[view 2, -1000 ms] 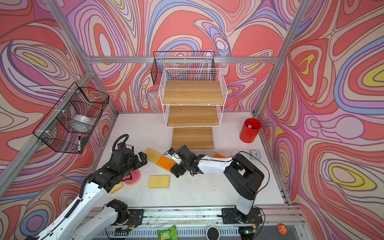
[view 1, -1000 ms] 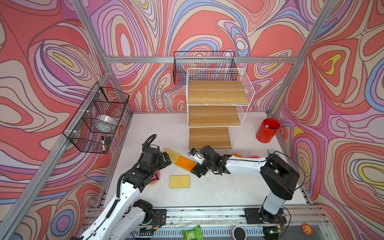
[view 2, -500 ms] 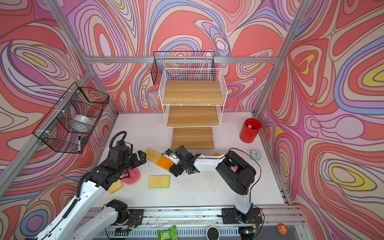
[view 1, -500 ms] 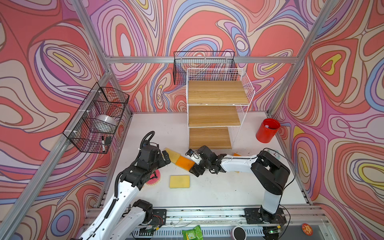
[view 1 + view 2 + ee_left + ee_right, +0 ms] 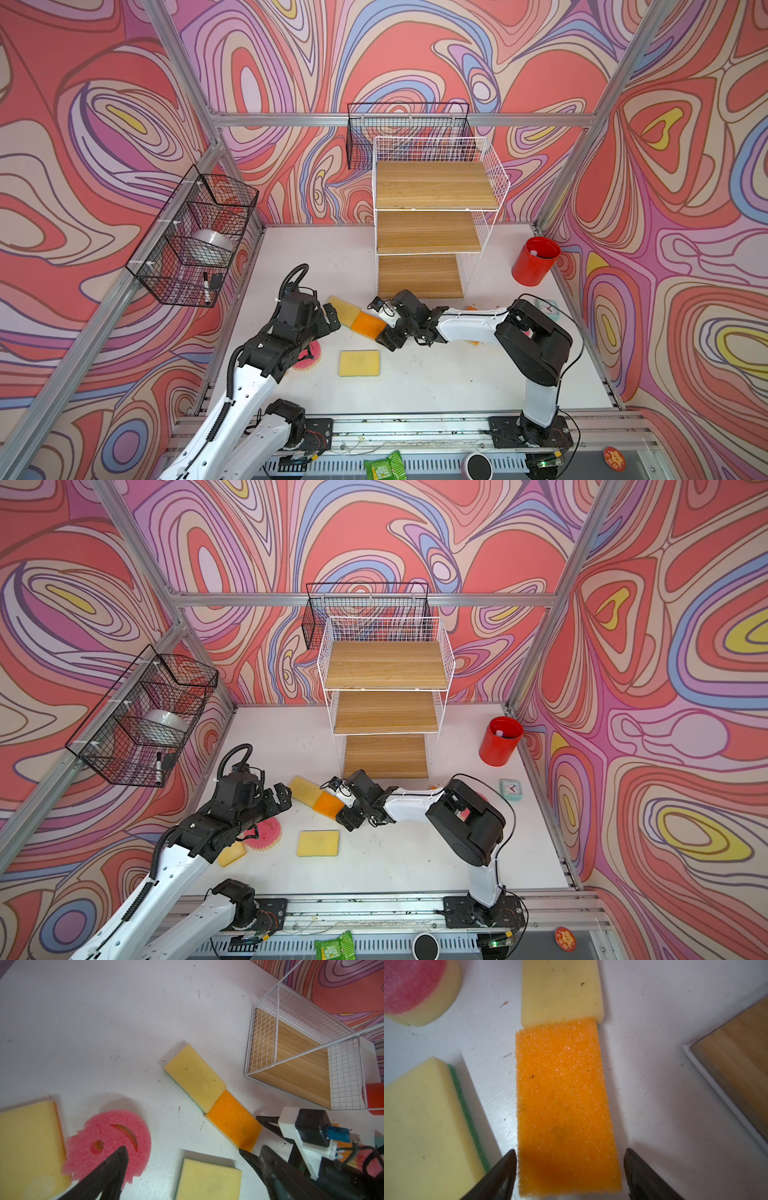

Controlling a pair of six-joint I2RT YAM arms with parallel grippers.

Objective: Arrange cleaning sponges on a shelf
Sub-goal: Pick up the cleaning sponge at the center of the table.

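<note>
1. Shelf point(image 5: 428, 232): white wire, 3 stepped wood boards, against rear wall
2. Right gripper point(image 5: 570, 1152): jaws apart, flanking near end of orange-topped sponge point(image 5: 562, 1105)
3. Left gripper point(image 5: 181, 1149): jaws wide apart, over pink smiley sponge point(image 5: 108, 1142)
4. Orange-topped sponge: flat on table before lowest board, butted against yellow-side-up sponge point(image 5: 560, 991)

No word or number here can be read. The green packet point(image 5: 381, 466) at the near edge carries print too small to make out, and so does the round red sticker point(image 5: 614, 459). The clock point(image 5: 510, 789) has a dial, but its numerals blur. The only plain sign is the smiling face cut into the pink sponge point(image 5: 104, 1130).
</note>
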